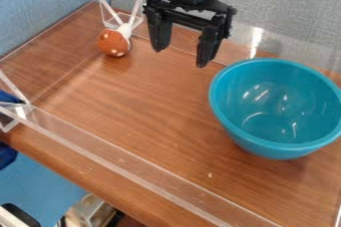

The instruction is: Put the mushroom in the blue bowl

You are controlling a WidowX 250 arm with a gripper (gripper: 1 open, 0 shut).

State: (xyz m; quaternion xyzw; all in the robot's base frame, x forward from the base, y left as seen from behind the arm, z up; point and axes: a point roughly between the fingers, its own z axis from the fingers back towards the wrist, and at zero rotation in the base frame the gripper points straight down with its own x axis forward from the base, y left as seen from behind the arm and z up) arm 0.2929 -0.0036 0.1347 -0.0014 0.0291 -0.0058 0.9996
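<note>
A small mushroom (115, 44) with an orange-brown cap and pale stem lies on the wooden table near the back left corner. The teal-blue bowl (276, 108) stands at the right, upright, with nothing inside. My black gripper (182, 50) hangs pointing down above the table's back middle, to the right of the mushroom and left of the bowl. Its two fingers stand wide apart and open, with nothing between them.
The wooden table (134, 102) is ringed by a low clear plastic wall (120, 161). A clear plastic brace (123, 19) holds the wall at the back left corner, just behind the mushroom. A light grey wall rises at the back.
</note>
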